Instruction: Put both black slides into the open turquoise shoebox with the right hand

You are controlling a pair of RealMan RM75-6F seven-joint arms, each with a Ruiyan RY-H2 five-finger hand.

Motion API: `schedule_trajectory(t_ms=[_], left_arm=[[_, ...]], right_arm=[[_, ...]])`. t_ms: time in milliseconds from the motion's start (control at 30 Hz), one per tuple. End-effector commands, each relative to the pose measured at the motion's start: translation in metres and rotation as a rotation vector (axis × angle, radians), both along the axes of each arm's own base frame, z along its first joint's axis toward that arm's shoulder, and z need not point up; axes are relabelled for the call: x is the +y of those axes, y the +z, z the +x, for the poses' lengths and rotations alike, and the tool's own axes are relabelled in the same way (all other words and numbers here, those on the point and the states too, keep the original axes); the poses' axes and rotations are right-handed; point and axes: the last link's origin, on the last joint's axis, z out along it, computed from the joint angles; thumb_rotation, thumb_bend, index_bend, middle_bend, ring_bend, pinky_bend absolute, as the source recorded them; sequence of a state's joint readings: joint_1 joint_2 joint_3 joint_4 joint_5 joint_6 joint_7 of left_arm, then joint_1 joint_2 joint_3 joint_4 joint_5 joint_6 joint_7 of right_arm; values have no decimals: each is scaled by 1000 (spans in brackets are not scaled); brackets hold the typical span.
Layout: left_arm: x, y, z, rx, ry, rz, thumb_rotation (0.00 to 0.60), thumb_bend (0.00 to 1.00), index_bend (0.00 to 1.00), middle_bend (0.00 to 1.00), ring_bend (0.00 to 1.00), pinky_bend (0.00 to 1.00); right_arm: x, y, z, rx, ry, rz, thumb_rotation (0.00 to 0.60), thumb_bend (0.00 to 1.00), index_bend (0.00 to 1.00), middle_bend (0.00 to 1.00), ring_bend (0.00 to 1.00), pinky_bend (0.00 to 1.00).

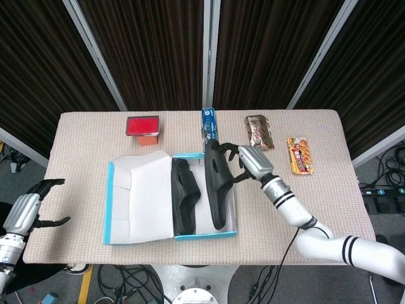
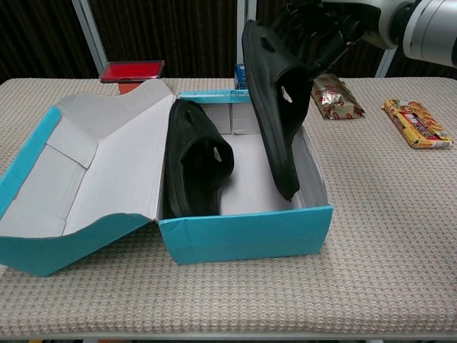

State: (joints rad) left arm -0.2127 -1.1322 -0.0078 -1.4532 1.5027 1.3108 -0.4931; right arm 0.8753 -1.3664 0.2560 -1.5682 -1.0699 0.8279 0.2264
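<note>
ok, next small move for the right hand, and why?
Probably lower and lay it flat: the right hand holds the second slide on edge over the shoebox's open right half, beside the first slide already inside.

No print on the blue box (image 1: 209, 123) or snack wrappers (image 2: 416, 123) is legible.

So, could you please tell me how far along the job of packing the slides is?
Done: one black slide already lies in the turquoise shoebox, against its left wall. In hand: the right hand holds the second slide tilted over the box's free right side. Left: lowering and releasing it.
</note>
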Motion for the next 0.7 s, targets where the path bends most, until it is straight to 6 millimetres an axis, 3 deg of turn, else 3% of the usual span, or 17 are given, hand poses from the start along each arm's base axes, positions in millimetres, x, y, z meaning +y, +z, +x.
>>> schedule_trajectory(t_ms=[33,700], left_arm=[[0,0,-1,0,1,1,600,41,185,216,124,184],[-5,1,-7,-14,8,3,600,41,185,216,124,184]], right_arm=[[0,-11,0,7,6,25,600,248,556,504,417,611],[-3,-42,-12,78,-48,92,600,247,556,504,416,611]])
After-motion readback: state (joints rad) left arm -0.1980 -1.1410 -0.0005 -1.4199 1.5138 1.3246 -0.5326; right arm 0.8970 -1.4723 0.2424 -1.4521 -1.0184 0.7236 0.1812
